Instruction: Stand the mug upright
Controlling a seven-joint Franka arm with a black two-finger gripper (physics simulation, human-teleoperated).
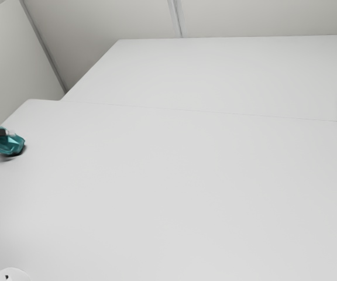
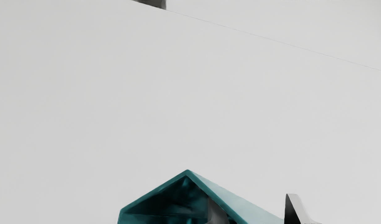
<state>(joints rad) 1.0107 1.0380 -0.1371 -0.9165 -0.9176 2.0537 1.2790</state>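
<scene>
Mug [image 1: 6, 144] tilted at my gripper [image 1: 10, 133]; upright stance not confirmed

Location: the mug is at the far part of the exterior view's left, near the edge of the white table [image 1: 174, 187]. My gripper reaches it from the exterior view's left.

Condition: the mug leans, its mouth [image 2: 175, 200] facing my hand in the wrist view. I cannot tell whether its base bears on the table.

Jaws: I cannot tell how wide they stand, nor whether they have hold of the mug.

Progress: my gripper is at the mug, so reach is met. Upright standing is not met on this evidence. In my judgement the outstanding items are a level base, squarely on the table, and a mug that stands unaided.

Also noted: a white object [image 1: 7, 275] at the near left.
</scene>
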